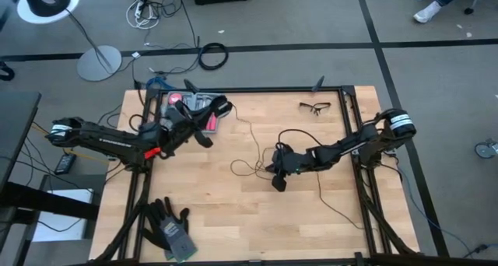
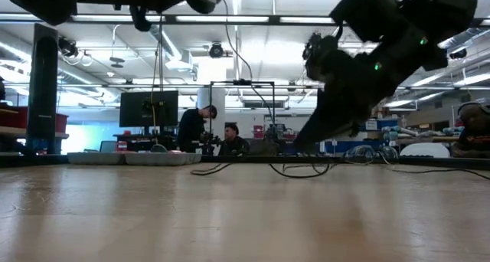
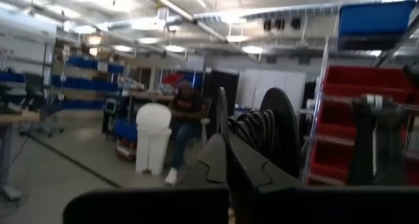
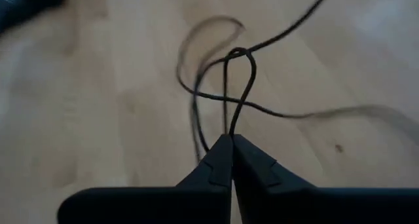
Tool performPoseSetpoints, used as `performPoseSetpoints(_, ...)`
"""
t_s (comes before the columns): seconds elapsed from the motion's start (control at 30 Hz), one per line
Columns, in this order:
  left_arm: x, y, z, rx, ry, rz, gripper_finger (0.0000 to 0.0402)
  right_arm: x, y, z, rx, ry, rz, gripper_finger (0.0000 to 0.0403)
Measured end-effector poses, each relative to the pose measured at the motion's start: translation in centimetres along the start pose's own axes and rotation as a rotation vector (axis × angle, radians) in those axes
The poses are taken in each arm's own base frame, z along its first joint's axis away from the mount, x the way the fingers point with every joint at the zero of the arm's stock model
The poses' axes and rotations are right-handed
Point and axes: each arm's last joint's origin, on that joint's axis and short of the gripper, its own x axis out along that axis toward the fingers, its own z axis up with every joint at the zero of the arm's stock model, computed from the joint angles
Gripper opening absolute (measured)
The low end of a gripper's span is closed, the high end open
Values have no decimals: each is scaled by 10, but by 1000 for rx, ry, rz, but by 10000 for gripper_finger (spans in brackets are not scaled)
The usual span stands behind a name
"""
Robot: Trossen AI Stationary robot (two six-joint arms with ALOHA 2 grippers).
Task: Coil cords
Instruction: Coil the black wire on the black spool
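one cord [image 4: 239, 86] — two grippers

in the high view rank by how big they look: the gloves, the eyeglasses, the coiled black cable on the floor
1. Gloves, the largest, at the table's near left corner.
2 and 3. Coiled black cable on the floor and eyeglasses on the table look about alike. The cable also lies lower, farther from the camera, so I will not rank them.

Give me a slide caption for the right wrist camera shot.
Right gripper, fingers shut on a loop of the thin black cord above the wooden table.
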Motion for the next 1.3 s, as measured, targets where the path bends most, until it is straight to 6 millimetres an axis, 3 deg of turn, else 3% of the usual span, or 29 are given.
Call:
performPoseSetpoints(0.23,-8,5,-18,-41,60,13,0,-33,5,19,-46,-112,56,4)
performPoseSetpoints(0.4,-15,9,-29,-67,91,17,0,-41,-5,29,-130,-248,-120,12)
performPoseSetpoints(0.6,-16,7,-37,-66,116,6,0,-16,-19,47,-222,-427,-151,33)
performPoseSetpoints(1.0,-10,0,-60,-91,149,2,0,38,-27,92,-423,-477,-260,118)
performPoseSetpoints(1.3,-9,-1,-60,-104,135,-4,0,54,-37,105,-474,-445,-344,119)
